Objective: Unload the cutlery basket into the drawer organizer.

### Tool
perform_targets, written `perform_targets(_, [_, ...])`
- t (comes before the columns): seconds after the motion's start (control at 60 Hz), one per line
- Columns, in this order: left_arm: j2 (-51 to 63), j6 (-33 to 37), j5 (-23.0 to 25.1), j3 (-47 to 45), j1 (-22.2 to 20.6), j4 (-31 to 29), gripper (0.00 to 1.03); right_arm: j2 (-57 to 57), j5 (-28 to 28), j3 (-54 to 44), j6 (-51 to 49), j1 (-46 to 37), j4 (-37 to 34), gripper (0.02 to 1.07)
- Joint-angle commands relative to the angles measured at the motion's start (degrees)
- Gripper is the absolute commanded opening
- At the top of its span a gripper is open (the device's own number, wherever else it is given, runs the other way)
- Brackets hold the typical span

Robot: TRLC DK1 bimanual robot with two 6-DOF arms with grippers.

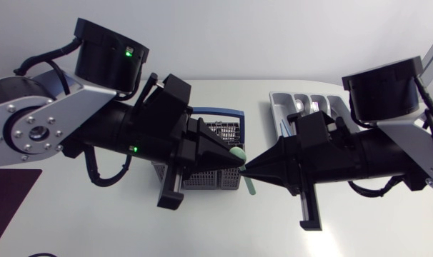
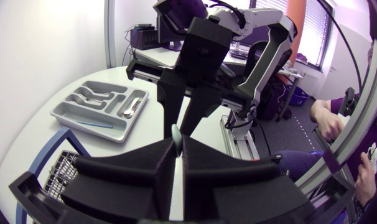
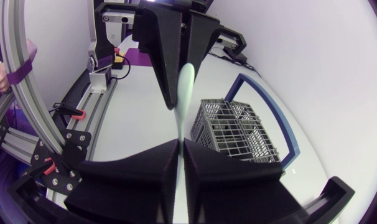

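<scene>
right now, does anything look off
Only one thing: the green utensil sits in mid-air by the basket, clamped by the left gripper and right gripper at once. Probably a handover; nothing spilled or damaged.

The head camera looked down on the surface [image 1: 224, 96] at a slant from above, and my arms filled most of it. My left wrist camera faced along my left gripper [image 2: 178, 148] toward the drawer organizer [image 2: 101, 109]. My right wrist camera faced the opposite way, along my right gripper [image 3: 181, 146] toward the cutlery basket [image 3: 238, 130]. All three shared the pale green utensil [image 3: 183, 93] where the grippers met.
</scene>
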Motion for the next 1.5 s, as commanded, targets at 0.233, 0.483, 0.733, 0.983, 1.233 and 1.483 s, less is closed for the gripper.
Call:
perform_targets(0.233, [0.25,-2.77,-2.78,3.51,1.79,0.75,0.99,-4.12,0.83,-1.11,-3.54,-1.61,-7.66,0.07])
perform_targets(0.483, [-1.25,-8.92,-11.92,4.92,4.95,2.94,0.99,-6.93,1.18,-2.34,-12.07,-10.32,-13.99,0.07])
perform_targets(0.733, [-3.01,-9.18,-22.12,3.86,8.90,-0.13,0.99,-5.00,0.65,-2.69,-29.12,-30.35,-17.50,0.07])
perform_targets(0.983, [-3.18,-9.80,-24.84,3.07,12.77,-2.86,0.99,4.41,1.18,-3.22,-40.98,-45.03,-9.85,0.07])
perform_targets(1.233, [-3.09,-9.80,-26.42,1.93,13.91,-3.30,0.99,12.06,7.86,-7.96,-44.32,-48.20,7.72,0.07])
perform_targets(1.483, [-3.01,-9.80,-27.04,0.79,14.00,-3.47,0.99,20.93,16.21,-11.74,-49.07,-48.28,25.13,0.07])
